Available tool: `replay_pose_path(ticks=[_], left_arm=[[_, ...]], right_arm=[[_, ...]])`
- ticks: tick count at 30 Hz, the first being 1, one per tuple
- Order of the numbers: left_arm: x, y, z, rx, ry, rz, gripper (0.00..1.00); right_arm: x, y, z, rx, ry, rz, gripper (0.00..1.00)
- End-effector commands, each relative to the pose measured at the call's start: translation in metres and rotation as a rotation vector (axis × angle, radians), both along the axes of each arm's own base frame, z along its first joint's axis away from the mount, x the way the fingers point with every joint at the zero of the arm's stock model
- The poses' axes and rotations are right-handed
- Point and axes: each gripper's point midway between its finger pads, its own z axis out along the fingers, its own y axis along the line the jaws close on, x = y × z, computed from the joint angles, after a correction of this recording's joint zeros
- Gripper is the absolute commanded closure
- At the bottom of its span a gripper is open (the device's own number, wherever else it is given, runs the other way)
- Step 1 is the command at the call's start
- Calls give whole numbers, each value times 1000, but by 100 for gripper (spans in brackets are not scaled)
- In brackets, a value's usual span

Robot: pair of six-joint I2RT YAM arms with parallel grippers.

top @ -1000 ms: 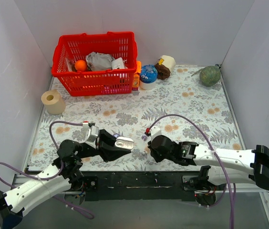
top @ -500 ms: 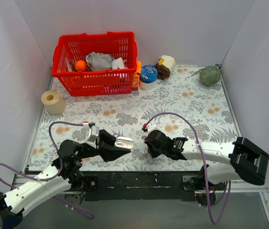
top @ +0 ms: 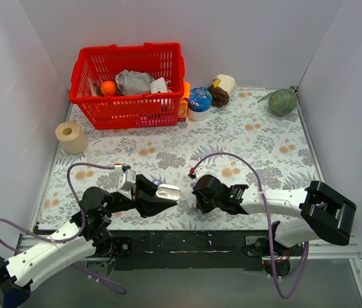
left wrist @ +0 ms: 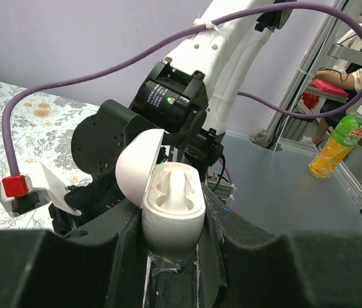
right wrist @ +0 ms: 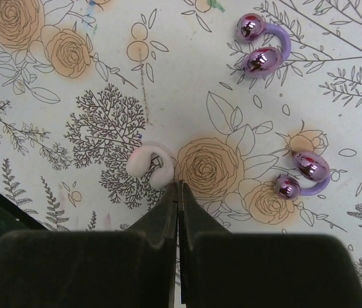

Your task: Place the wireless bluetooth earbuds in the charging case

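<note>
The right gripper (right wrist: 179,186) has just been closed low over the desk (right wrist: 72,115), and its jaws are now pressed fully together. Their tips are set against a pale curved earbud (right wrist: 149,168), and it cannot be told whether that earbud is pinched. Both purple earbuds (right wrist: 262,48) are left lying on the desk well apart from those jaws, so no purple bud is judged to have been taken. The charging case (left wrist: 171,205) is held with its lid open in the narrowly set jaws of the left gripper (top: 160,197), with no purple bud seen inside.
</note>
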Motion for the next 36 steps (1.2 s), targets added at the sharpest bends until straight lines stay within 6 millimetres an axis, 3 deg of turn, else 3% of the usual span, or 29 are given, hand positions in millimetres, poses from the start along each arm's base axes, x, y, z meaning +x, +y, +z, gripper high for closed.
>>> replay_pose_path(ticks=[1, 10, 15, 18, 23, 26, 36], left_arm=[[1, -1, -2, 9, -10, 3, 100], [0, 0, -5, 5, 1, -2, 100], [0, 0, -4, 10, -1, 0, 100], [-1, 1, -4, 12, -2, 0, 100], [0, 0, -5, 13, 1, 1, 100], [1, 0, -5, 13, 2, 3, 100], [1, 0, -6, 13, 7, 2, 100]], right_arm=[[-4, 15, 9, 64, 11, 18, 99], [-17, 26, 9, 78, 38, 61, 99], [-8, 10, 15, 33, 4, -33, 99], [3, -2, 28, 21, -52, -102, 99], [12, 3, 49, 80, -102, -89, 68], [13, 12, 47, 103, -81, -48, 62], [16, 24, 31, 69, -48, -5, 60]])
